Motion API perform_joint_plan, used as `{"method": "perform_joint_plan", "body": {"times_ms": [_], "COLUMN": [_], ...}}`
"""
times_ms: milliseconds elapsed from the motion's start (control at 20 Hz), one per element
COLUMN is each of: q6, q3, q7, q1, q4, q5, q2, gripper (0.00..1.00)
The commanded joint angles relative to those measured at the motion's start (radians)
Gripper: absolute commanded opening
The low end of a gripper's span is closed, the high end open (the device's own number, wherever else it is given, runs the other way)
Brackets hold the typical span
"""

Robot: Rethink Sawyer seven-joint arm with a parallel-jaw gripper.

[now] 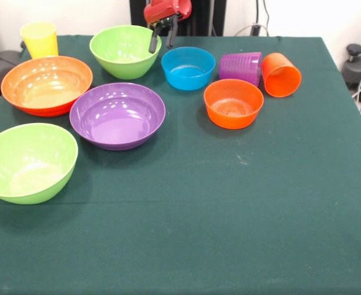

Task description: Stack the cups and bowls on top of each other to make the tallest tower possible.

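Your gripper [162, 35] hangs empty, fingers apart, over the far glossy lime-green plastic bowl [125, 51] on the green-clothed table [229, 215]; nothing is stacked yet, so you probably must descend and clamp its rim.

Front camera looks down across the table [229, 215].

Cups [254, 66] lie on their sides at right rear; bowls [117, 115] stand left and centre; third cup [39, 39] upright far left.
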Motion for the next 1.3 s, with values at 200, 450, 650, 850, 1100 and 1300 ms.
{"method": "perform_joint_plan", "body": {"times_ms": [200,450,650,850,1100,1300], "q6": [-0.172,-0.171,-0.172,-0.177,-0.213,-0.230], "q3": [-0.124,-0.123,-0.124,-0.121,-0.112,-0.101], "q7": [0.071,0.070,0.062,0.065,0.064,0.062], "q1": [0.028,0.024,0.026,0.031,0.035,0.034], "q4": [0.346,0.347,0.345,0.346,0.354,0.371], "q5": [0.269,0.264,0.262,0.267,0.263,0.246], "q2": [0.287,0.289,0.294,0.292,0.280,0.275], "gripper": [1.00,1.00,1.00,1.00,1.00,1.00]}}
